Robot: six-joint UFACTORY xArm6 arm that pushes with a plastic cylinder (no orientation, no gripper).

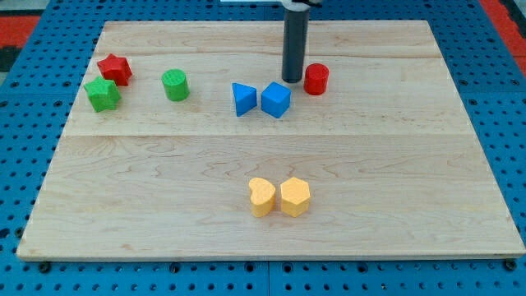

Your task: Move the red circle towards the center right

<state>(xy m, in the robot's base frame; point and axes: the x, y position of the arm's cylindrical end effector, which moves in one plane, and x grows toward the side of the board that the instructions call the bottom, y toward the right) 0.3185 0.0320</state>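
The wooden board [271, 164] is showing a pale, light-tan grain running in long streaks, and it is lying on a blue surface [33, 271] dotted with rows of small dark holes. The rod is looking dark grey to black down to my tip [292, 80]. The red circle [316, 79] and the red star [115, 69] are glowing bright red. The green star [103, 94] and green cylinder [175, 85] are showing vivid green. The blue triangle [243, 99] and blue cube [276, 99] are showing mid blue. The yellow heart [261, 197] and yellow hexagon [295, 196] are showing warm yellow.
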